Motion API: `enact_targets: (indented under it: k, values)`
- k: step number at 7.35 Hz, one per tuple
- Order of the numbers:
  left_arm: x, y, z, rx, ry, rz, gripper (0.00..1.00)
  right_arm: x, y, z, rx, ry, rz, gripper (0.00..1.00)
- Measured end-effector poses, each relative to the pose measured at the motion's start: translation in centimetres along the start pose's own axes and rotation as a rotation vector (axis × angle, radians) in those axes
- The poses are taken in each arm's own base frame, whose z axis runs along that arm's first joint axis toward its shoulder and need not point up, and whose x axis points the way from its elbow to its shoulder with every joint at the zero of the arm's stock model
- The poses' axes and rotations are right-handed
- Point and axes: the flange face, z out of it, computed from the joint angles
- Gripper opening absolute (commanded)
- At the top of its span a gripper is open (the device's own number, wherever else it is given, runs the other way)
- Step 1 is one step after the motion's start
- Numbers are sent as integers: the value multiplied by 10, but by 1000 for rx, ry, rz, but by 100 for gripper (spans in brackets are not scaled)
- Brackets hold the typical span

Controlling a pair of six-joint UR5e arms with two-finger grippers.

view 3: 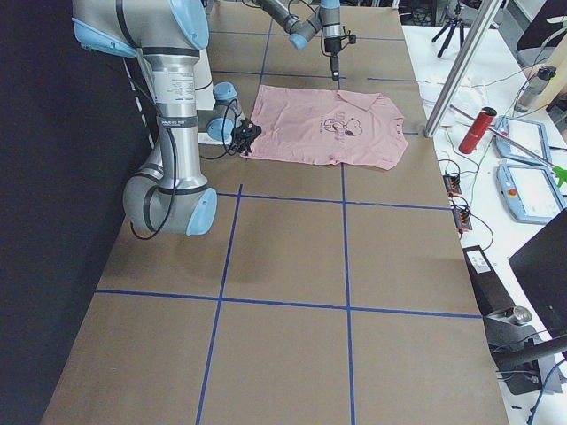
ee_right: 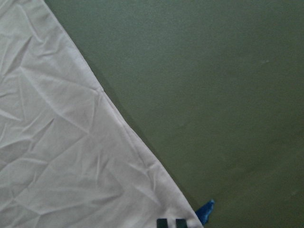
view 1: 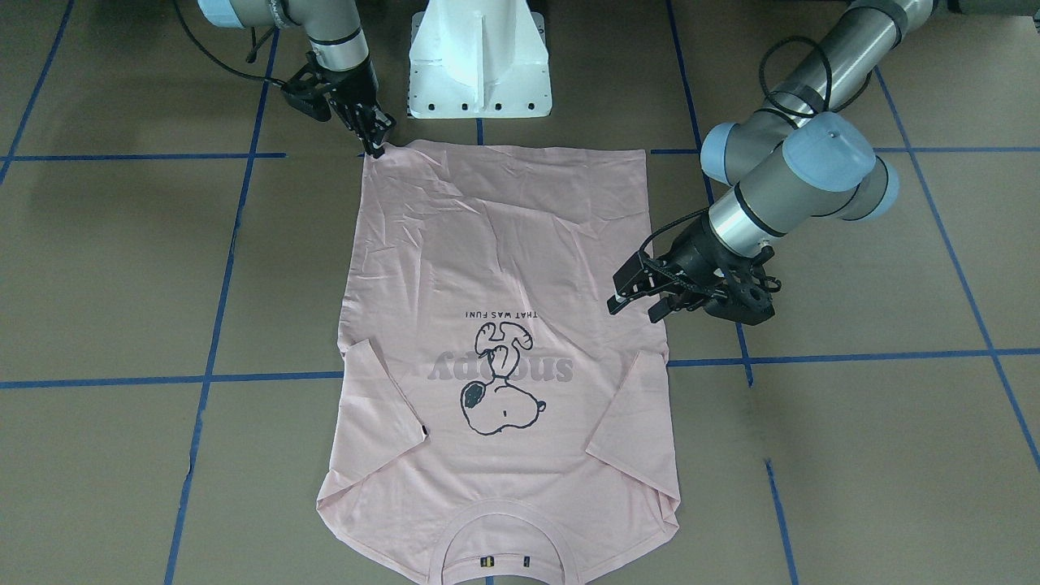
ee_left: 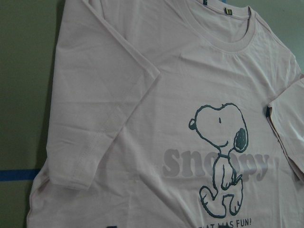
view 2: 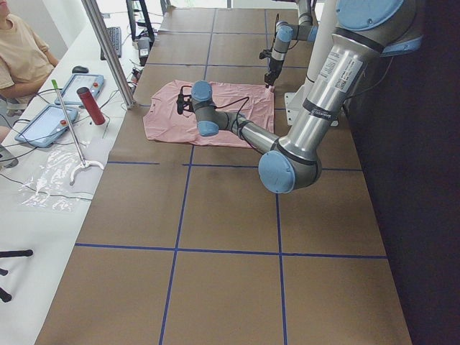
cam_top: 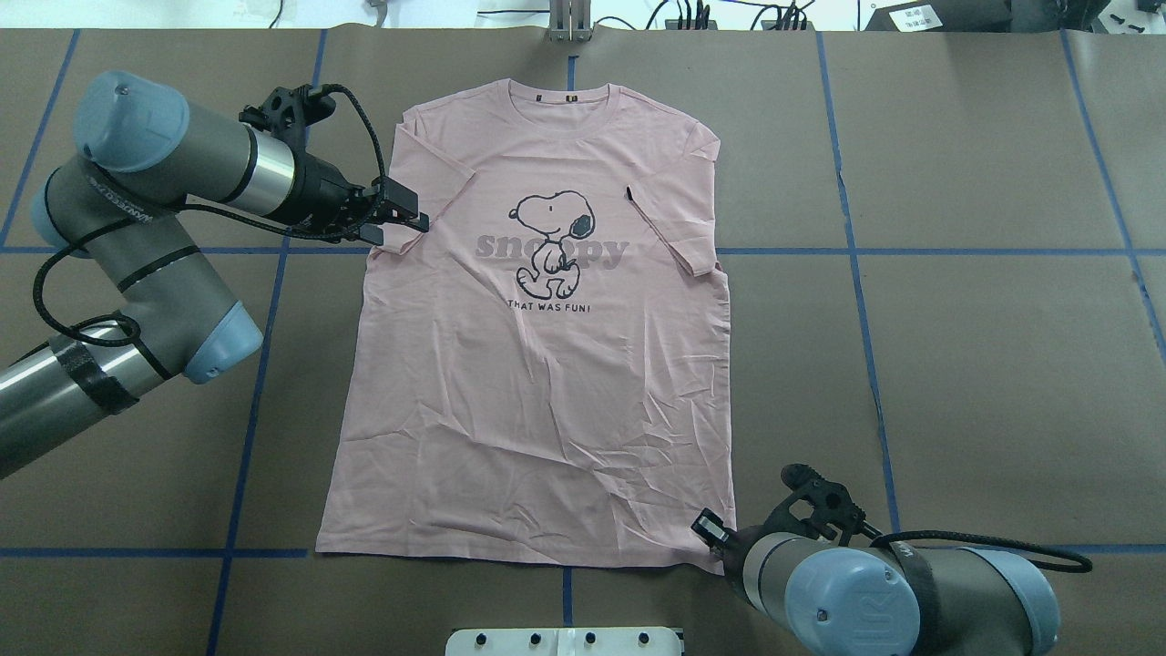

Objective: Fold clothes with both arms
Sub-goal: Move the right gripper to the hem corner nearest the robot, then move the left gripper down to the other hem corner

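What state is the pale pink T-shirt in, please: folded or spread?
Mostly spread: the pale pink T-shirt lies flat, print up, only both short sleeves folded inward over its front.

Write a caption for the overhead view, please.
Pink T-shirt lies flat; left gripper by its sleeve, right gripper at hem corner.

The creased pale T-shirt [ee_right: 61, 156] fills the left and lower left, its edge slanting from the top left down to a corner at the bottom. Beyond the edge lies bare olive-looking table [ee_right: 213, 85], with a scrap of blue tape [ee_right: 205, 210] just beside the corner. There the right gripper [ee_right: 171, 223] shows only two dark tips, close side by side with a thin pale strip between.
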Motion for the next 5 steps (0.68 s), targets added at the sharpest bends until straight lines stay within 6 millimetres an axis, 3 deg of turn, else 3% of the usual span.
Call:
enact_targets:
  k: [5]
  values:
    - [-1, 0, 0, -1, -1, -1, 77, -3, 0, -11, -10, -8, -2, 0]
